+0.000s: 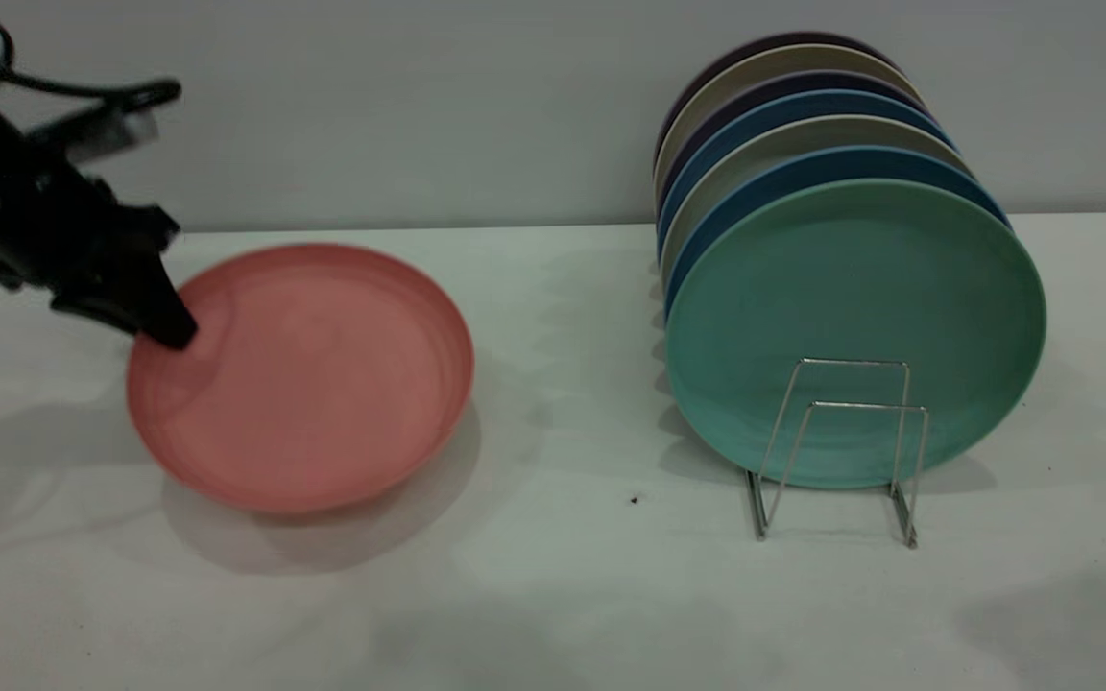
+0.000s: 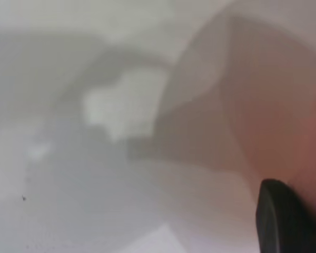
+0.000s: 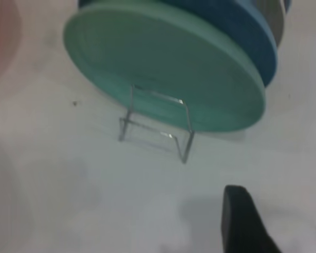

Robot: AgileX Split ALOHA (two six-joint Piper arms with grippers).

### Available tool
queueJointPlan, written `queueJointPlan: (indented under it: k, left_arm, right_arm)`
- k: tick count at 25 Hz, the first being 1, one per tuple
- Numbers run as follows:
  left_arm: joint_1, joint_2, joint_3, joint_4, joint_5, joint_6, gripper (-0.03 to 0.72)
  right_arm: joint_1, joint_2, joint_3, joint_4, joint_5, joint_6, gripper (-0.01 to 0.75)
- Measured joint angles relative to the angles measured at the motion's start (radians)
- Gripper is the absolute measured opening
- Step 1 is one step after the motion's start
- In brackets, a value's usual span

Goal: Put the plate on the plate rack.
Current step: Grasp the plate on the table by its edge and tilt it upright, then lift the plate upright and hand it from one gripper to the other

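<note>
A: Nearest the outside camera, what do you get?

B: Bare white table (image 1: 553, 614), matte, with a dark speck. Then the plate rack (image 1: 841, 451): thin silver wire, two upright rectangular loops standing free at the front. The right wrist camera shows the same two loops and, close in, one dark fingertip of the right gripper (image 3: 284, 226) with a sliver of another at the frame's edge, a wide gap of table between them, so it is spread apart and holds nothing. The outside view does not show that gripper at all.

A: And the plate?

B: The plate (image 1: 308, 384), round, salmon-pink, matte, low raised rim, sits left of the rack and well apart from it. It is tilted, with a shadow under its near edge.

A: The left gripper?

B: The left gripper (image 1: 164, 326) is at the plate's left rim, black tip against the rim. It is clamped there, though the left wrist camera shows only one dark fingertip (image 2: 284, 221) beside blurred pink.

A: Farther back?

B: Behind the free loops leans the teal-green plate (image 1: 851, 326), smooth, then a blue plate (image 1: 822, 168), and beige and dark ones stacked upright toward the grey wall (image 1: 419, 106)
</note>
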Motion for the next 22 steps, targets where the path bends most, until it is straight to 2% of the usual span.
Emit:
queueJointPlan:
  k: [6, 15, 22]
  left_arm:
    - [0.000, -0.045, 0.001, -0.008, 0.105, 0.158, 0.019]
    - [-0.010, -0.097, 0.001, -0.110, 0.235, 0.364, 0.019]
    - [-0.110, -0.127, 0.001, -0.102, 0.277, 0.480, 0.019]
  right_arm:
    - [0.000, 0.027, -0.066, 0.153, 0.040, -0.183, 0.367]
    - [0.000, 0.159, -0.191, 0.411, 0.174, -0.541, 0.367]
    - [0.000, 0.262, -0.292, 0.526, 0.298, -0.709, 0.367]
